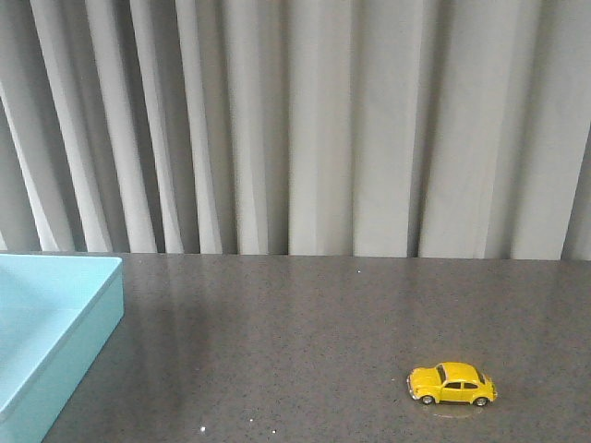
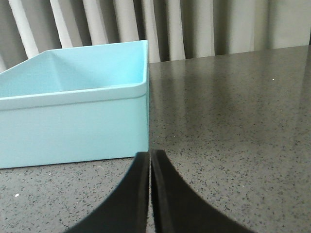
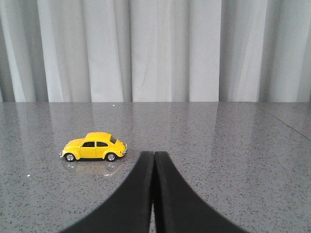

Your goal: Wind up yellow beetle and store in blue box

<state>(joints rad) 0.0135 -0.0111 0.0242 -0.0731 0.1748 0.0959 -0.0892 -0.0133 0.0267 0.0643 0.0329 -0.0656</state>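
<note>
The yellow beetle [image 1: 452,384] stands on its wheels on the dark speckled table, at the front right in the front view. In the right wrist view the beetle [image 3: 94,146] is side-on, ahead of and apart from my right gripper [image 3: 154,154], which is shut with nothing in it. The blue box [image 1: 46,328] sits at the table's left edge. My left gripper [image 2: 150,153] is shut and empty, low over the table just short of the box's near corner [image 2: 144,121]. Neither arm shows in the front view.
A dark speckled tabletop [image 1: 305,332] stretches between the box and the car. A grey pleated curtain [image 1: 295,120] hangs behind the table's far edge.
</note>
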